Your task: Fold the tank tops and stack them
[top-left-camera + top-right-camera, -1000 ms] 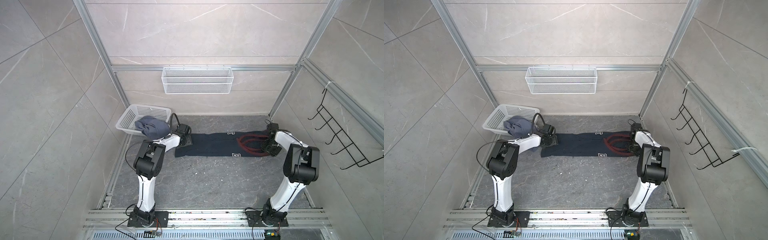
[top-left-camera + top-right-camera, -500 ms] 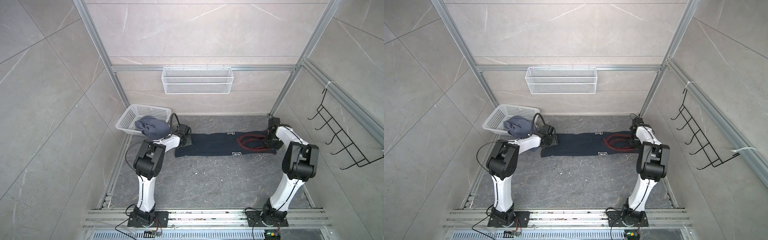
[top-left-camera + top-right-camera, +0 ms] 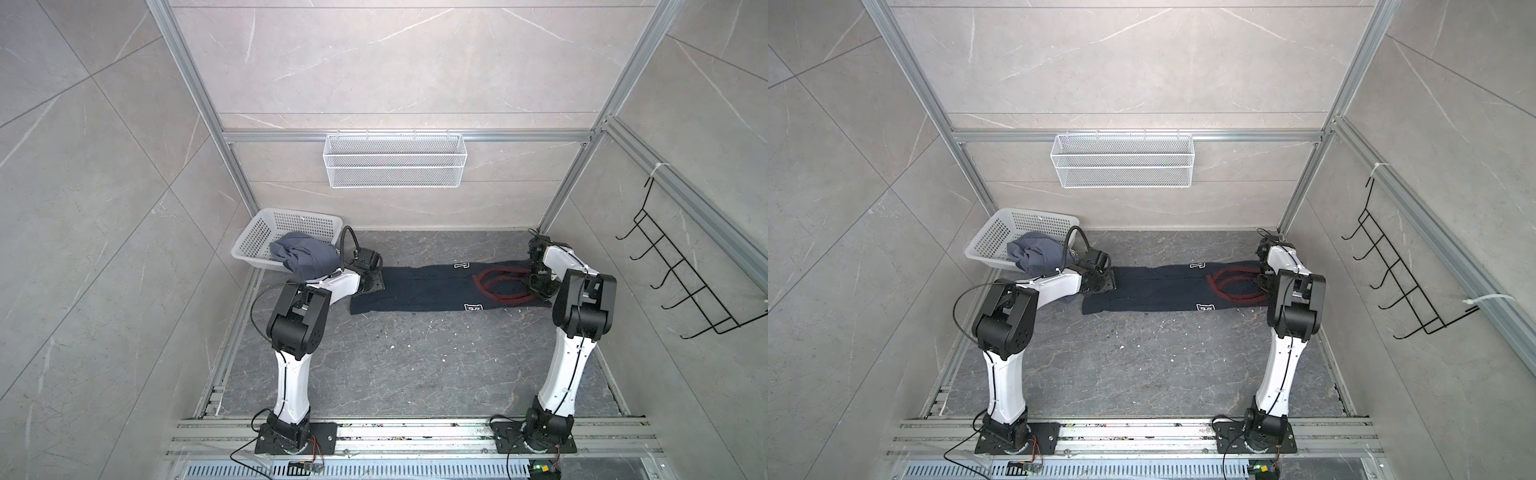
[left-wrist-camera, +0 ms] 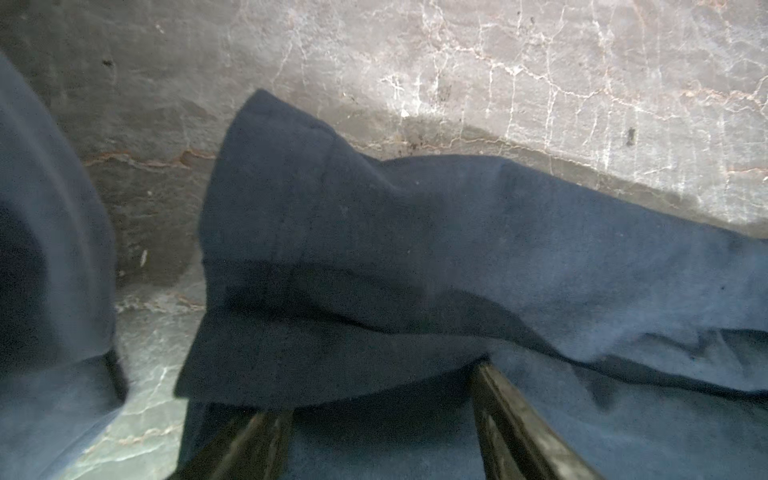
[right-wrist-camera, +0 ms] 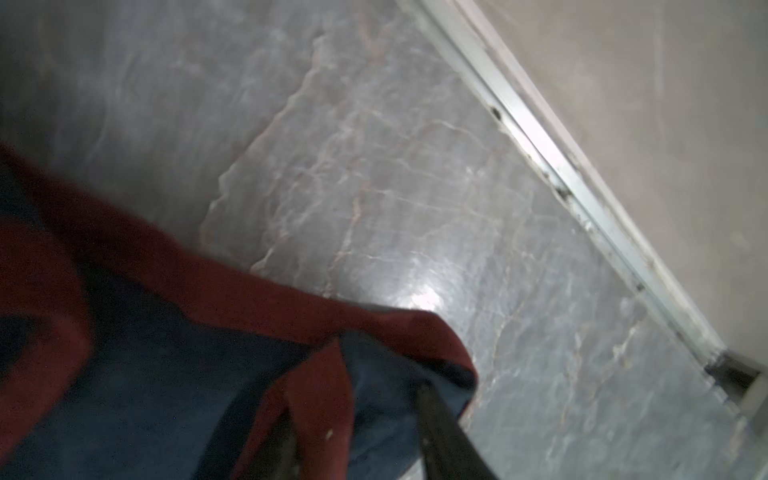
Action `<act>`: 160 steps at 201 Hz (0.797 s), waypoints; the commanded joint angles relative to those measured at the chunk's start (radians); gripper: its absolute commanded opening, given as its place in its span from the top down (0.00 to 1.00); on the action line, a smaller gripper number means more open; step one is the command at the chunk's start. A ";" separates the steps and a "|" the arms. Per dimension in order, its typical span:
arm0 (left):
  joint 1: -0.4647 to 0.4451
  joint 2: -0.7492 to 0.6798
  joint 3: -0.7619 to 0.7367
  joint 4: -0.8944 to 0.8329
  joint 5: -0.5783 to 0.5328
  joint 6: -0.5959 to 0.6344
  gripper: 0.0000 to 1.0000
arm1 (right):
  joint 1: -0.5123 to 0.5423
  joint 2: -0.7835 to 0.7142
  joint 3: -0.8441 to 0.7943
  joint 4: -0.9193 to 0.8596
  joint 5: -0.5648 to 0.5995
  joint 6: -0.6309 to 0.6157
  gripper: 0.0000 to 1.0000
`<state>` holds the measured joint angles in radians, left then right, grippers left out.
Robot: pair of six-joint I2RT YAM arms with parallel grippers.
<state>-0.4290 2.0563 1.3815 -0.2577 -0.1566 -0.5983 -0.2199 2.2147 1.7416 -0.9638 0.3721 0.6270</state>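
Left gripper [image 3: 373,283] is at the hem end of the navy tank top [image 3: 419,291]. We see its jaws wide in the left wrist view. The fingers [image 4: 523,419] stand well apart, with a fold of hem draped over their tips and more navy cloth between them. We see no pinch.

Right gripper [image 3: 539,286] is at the opposite end, on the dark-red trim [image 3: 498,286] around the neck and straps. The right wrist view is blurred, but the jaws stand parted. A red-edged strap [image 5: 320,399] lies between them and bare marbled table [image 5: 415,187] lies beyond the tips.

The navy top lies stretched flat in a long strip from one set of jaws to the other, shown in both top views [image 3: 1154,286]. Its white block letters [image 3: 473,307] sit nearer the right jaws.

The blue-grey tank top [image 3: 305,258] is crumpled, half in the white perforated basket [image 3: 262,232] and spilling over the rim. It is just left of the left gripper. In the left wrist view it hangs beside the jaws [image 4: 45,249], apart from the navy hem with table showing between.
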 commanded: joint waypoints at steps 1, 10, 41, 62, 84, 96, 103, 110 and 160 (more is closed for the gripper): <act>0.033 0.030 -0.011 -0.064 -0.023 -0.005 0.29 | 0.003 -0.047 0.005 -0.043 0.047 0.008 0.42; 0.033 0.019 -0.003 -0.079 -0.021 0.002 0.29 | 0.006 -0.082 -0.019 -0.033 0.058 0.012 0.39; 0.031 -0.055 0.030 -0.136 -0.007 0.035 0.28 | 0.023 -0.237 -0.116 -0.003 0.116 0.018 0.26; 0.031 -0.093 0.065 -0.181 -0.015 0.058 0.28 | 0.022 -0.320 -0.179 0.030 0.126 0.023 0.22; 0.031 -0.117 0.083 -0.201 -0.019 0.066 0.28 | 0.023 -0.371 -0.235 0.105 0.042 0.009 0.20; 0.031 -0.124 0.087 -0.204 -0.017 0.068 0.28 | 0.017 -0.394 -0.273 0.169 -0.089 -0.007 0.19; 0.030 -0.128 0.086 -0.206 -0.013 0.068 0.28 | 0.018 -0.410 -0.301 0.215 -0.171 -0.018 0.19; 0.030 -0.134 0.081 -0.207 -0.015 0.068 0.28 | 0.026 -0.429 -0.334 0.259 -0.249 -0.026 0.19; 0.008 -0.097 0.102 -0.174 0.075 0.156 0.28 | 0.232 -0.405 -0.392 0.325 -0.383 -0.045 0.19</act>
<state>-0.4053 1.9526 1.4361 -0.4263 -0.1387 -0.5148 -0.0891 1.7859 1.3514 -0.6949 0.0956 0.6048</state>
